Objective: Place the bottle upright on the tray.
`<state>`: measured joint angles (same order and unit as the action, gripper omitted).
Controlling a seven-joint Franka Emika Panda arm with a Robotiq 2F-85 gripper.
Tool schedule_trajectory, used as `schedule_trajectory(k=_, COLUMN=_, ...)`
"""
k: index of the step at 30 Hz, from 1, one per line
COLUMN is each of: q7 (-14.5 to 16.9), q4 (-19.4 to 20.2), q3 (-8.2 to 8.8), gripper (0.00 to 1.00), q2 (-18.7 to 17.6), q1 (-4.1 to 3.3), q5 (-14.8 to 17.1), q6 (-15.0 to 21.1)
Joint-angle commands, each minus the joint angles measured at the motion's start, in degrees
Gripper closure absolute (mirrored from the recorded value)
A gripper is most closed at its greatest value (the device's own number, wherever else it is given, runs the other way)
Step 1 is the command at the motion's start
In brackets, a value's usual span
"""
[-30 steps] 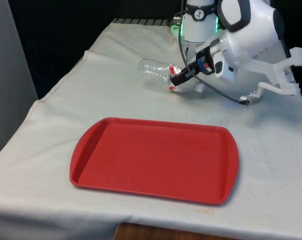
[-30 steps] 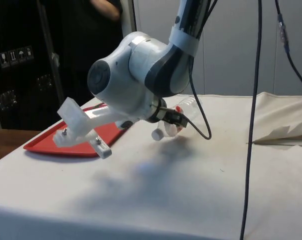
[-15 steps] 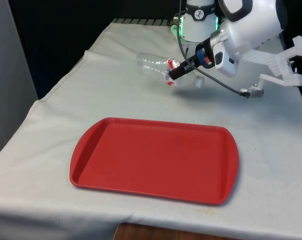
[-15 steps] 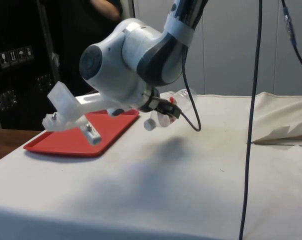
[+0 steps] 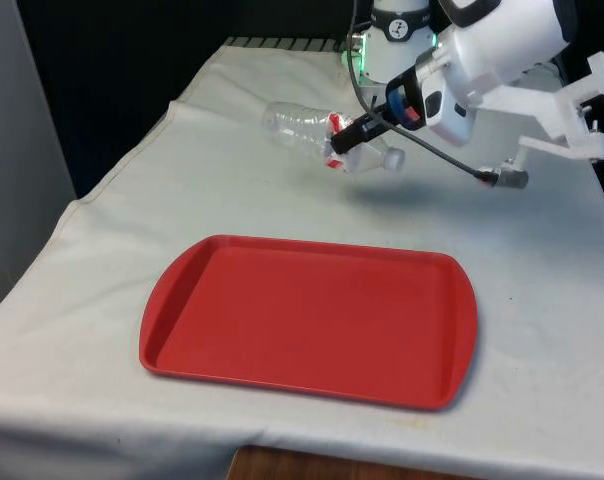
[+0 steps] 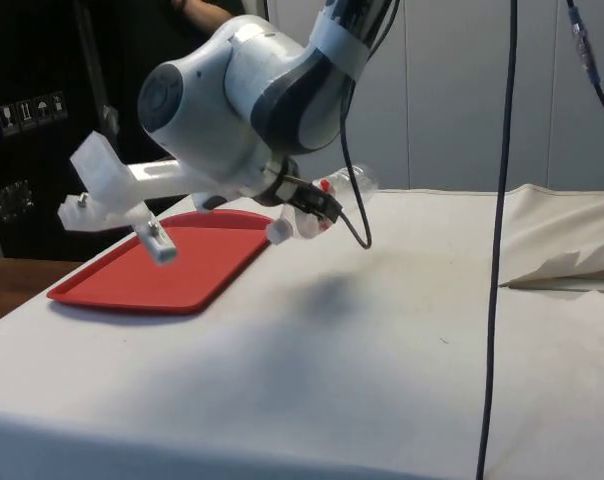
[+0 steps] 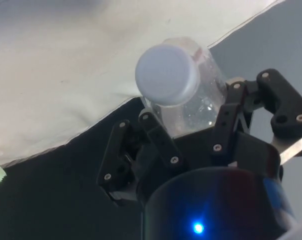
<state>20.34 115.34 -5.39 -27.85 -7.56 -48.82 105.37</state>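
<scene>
A clear plastic bottle [image 5: 290, 124] with a white cap [image 5: 392, 157] and a red label band hangs in the air above the far part of the table, lying almost level. My gripper [image 5: 348, 135] is shut on the bottle near its neck. In the side view the bottle [image 6: 346, 184] points away from the gripper [image 6: 308, 206], cap end lower. The wrist view has the cap [image 7: 167, 75] facing the camera with the black fingers [image 7: 159, 141] pressed on both sides of the bottle [image 7: 203, 102]. The red tray [image 5: 312, 320] lies flat nearer the table's front, well apart from the bottle.
A black cable [image 5: 444, 160] loops from the wrist over the table. The white cloth [image 5: 122, 210] drops off at the front view's left edge. A fold of cloth [image 6: 567, 265] rises at the far side in the side view. A person's arm [image 6: 207, 12] shows behind the arm.
The gripper has lifted the bottle off the cloth and carried it up and slightly towards the front view's left. The tray has not moved.
</scene>
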Motion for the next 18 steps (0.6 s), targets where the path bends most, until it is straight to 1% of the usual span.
schedule_trajectory(k=1, q7=0.57, q4=-0.86, q3=0.11, gripper=0.86, q2=-0.29, q1=0.23, q5=0.23, q6=-0.11)
schedule_trajectory(k=7, q7=1.55, q4=-3.55, q3=0.74, gripper=0.86, q2=-1.03, q1=0.46, q5=0.29, q6=0.00)
schedule_trajectory(k=8, q7=1.15, q4=-3.15, q3=0.74, gripper=0.86, q2=-0.80, q1=0.29, q5=0.00, q6=0.00)
schedule_trajectory(k=10, q7=2.01, q4=-4.87, q3=0.92, gripper=0.86, q2=-1.49, q1=0.63, q5=0.29, q6=0.06)
schedule_trajectory(k=11, q7=2.01, q4=-4.87, q3=0.92, gripper=0.86, q2=-1.49, q1=0.63, q5=0.29, q6=0.06)
schedule_trajectory(k=12, q7=2.23, q4=-5.73, q3=0.97, gripper=0.86, q2=-1.83, q1=0.80, q5=0.29, q6=0.11)
schedule_trajectory(k=15, q7=2.58, q4=-6.99, q3=1.09, gripper=0.86, q2=-2.23, q1=0.97, q5=0.34, q6=0.17)
schedule_trajectory(k=16, q7=2.18, q4=-6.59, q3=1.15, gripper=0.86, q2=-2.06, q1=0.80, q5=0.00, q6=0.06)
schedule_trajectory(k=17, q7=2.75, q4=-7.45, q3=1.15, gripper=0.86, q2=-2.35, q1=1.09, q5=0.40, q6=0.17)
schedule_trajectory(k=18, q7=2.92, q4=-8.31, q3=1.20, gripper=0.86, q2=-2.58, q1=1.15, q5=0.40, q6=0.17)
